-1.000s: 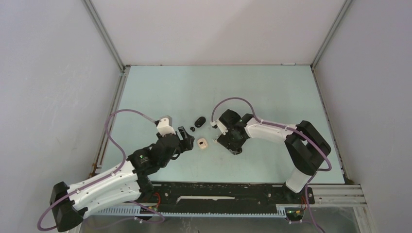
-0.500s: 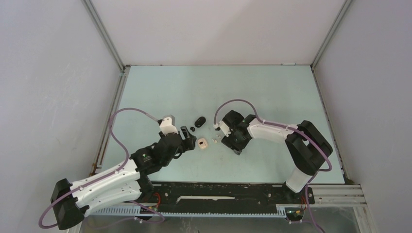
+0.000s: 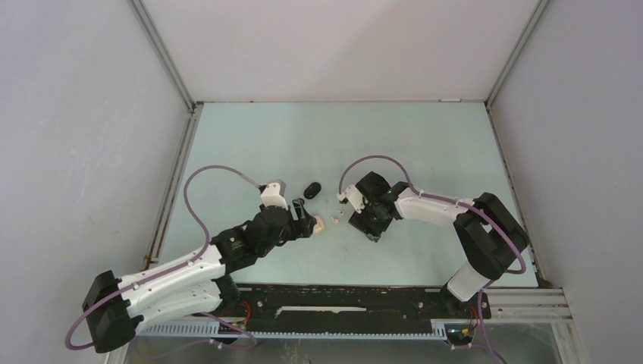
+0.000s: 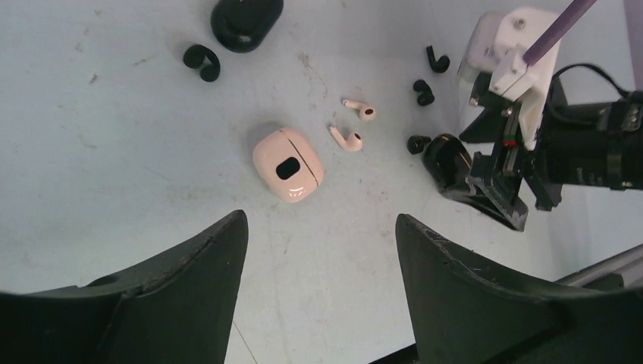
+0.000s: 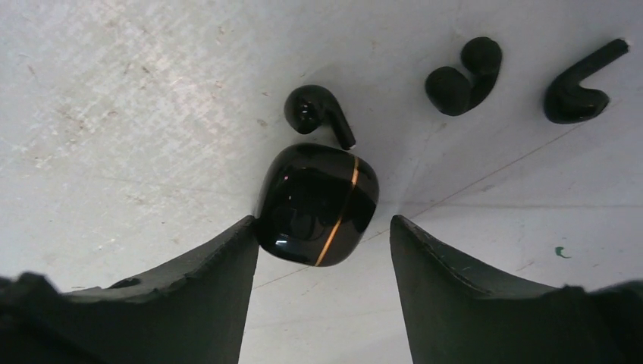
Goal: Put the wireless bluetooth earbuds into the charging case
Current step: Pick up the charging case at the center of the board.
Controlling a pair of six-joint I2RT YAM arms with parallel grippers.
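Note:
A closed cream charging case (image 4: 288,164) lies on the table just ahead of my open left gripper (image 4: 320,220), whose fingers hold nothing. Two whitish earbuds (image 4: 346,139) lie beside it to the right. Several black earbuds (image 4: 423,92) are scattered further right. My right gripper (image 5: 322,224) stands open over a glossy black case (image 5: 317,203) with a gold line; the case touches the left fingertip, with a gap to the right one. One black earbud (image 5: 317,110) lies right behind that case. From above, the left gripper (image 3: 305,218) sits next to the cream case (image 3: 319,224).
A black oval case (image 3: 311,187) and a curved black earbud (image 4: 201,61) lie behind the cream case. Two more black earbuds (image 5: 462,76) lie past the right gripper (image 3: 362,220). The two grippers face each other closely. Metal rails edge the table.
My left arm has reached forward and right, bringing its gripper up to the cream case. The right gripper has shifted slightly to the right.

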